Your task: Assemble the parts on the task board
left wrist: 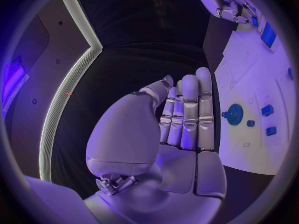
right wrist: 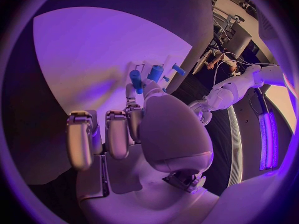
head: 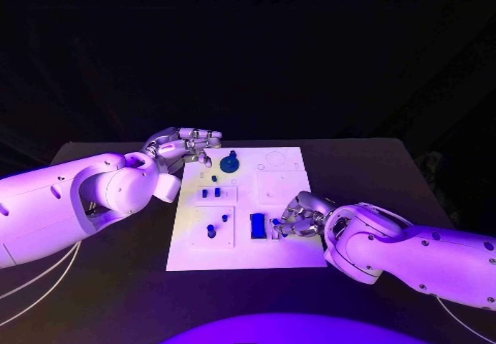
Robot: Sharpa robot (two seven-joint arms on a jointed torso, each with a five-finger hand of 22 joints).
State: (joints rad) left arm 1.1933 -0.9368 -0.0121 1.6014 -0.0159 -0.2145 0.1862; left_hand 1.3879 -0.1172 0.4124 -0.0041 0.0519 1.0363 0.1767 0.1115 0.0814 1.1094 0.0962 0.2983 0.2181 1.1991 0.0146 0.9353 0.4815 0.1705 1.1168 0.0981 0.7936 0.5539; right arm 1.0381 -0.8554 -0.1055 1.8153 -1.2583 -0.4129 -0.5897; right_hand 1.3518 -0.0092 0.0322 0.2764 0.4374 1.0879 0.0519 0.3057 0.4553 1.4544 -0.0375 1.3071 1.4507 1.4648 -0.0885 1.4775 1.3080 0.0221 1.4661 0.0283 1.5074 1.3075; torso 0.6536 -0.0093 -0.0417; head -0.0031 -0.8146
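Head view: the flat white rectangular task board point(head: 279, 251) is lying in the middle of the matte black surface point(head: 103, 301). Small blue parts are being carried on it: a round toothed gear point(head: 229, 163) near the far edge, small blocks in a recess, and a flat blue rectangular part point(head: 257, 226) standing near the front. The silver right hand point(head: 299, 218) is being held just beside this rectangular part, fingers curled toward it; whether the part is gripped cannot be told here. The silver left hand point(head: 184, 148) is being kept at the board's far left corner, apparently as a waiting or steadying position.

Left wrist view: the left hand point(left wrist: 177, 129) is being held with fingers straight and pressed side by side, nothing in them, clear of the board point(left wrist: 261, 149). The blue gear point(left wrist: 234, 114) is lying flat near the fingertips.

Right wrist view: the right hand point(right wrist: 134, 129) is being lowered onto the board point(right wrist: 93, 50) with fingers bent down. Blue parts point(right wrist: 144, 77) are sitting just past the fingertips; a firm grip on them cannot be confirmed. A seating step is judged to be in hand.
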